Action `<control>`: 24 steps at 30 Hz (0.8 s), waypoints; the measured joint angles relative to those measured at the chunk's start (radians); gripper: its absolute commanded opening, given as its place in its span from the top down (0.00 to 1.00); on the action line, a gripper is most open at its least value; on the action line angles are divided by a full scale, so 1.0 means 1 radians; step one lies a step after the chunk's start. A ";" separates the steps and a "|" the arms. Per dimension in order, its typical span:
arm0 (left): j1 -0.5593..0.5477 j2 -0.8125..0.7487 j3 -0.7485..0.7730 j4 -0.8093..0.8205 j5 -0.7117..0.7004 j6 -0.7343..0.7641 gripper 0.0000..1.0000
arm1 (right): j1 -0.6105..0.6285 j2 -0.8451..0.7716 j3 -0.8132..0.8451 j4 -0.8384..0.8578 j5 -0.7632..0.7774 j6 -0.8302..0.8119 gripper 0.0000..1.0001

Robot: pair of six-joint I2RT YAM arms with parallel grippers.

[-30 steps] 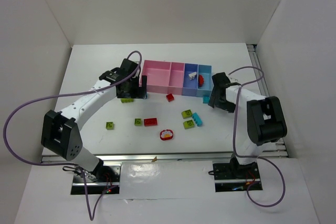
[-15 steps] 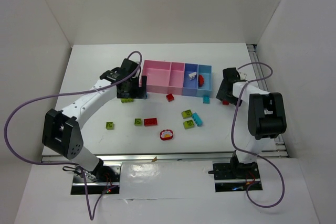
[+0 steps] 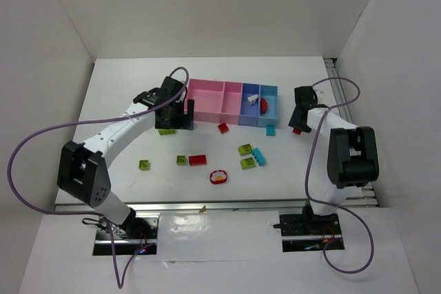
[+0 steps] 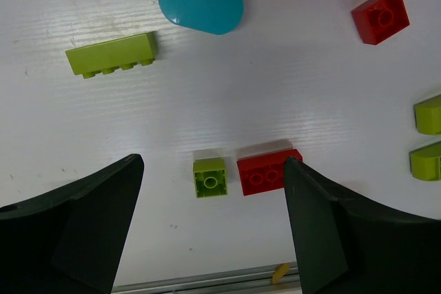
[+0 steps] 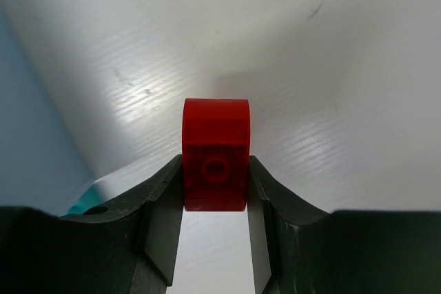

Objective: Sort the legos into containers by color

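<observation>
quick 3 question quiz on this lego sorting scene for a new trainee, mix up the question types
1. Multiple choice: the right gripper is shut on
A. a lime green brick
B. a red brick
C. nothing

2. True or false: the left gripper is open and holds nothing.

3. Fill in: in the top view, the white piece lies in a bin coloured ___.

Key
1. B: the red brick sits clamped between the fingers.
2. True
3. blue
</observation>
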 measured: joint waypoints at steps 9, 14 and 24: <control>-0.009 0.001 0.000 -0.005 -0.016 -0.001 0.07 | 0.093 -0.177 0.123 -0.008 -0.053 0.013 0.70; -0.010 0.001 0.000 -0.011 -0.017 -0.006 0.07 | 0.181 -0.106 0.226 -0.002 -0.072 0.025 0.69; -0.018 -0.002 0.000 -0.018 -0.015 -0.023 0.07 | 0.198 0.076 0.326 -0.006 -0.065 0.045 0.19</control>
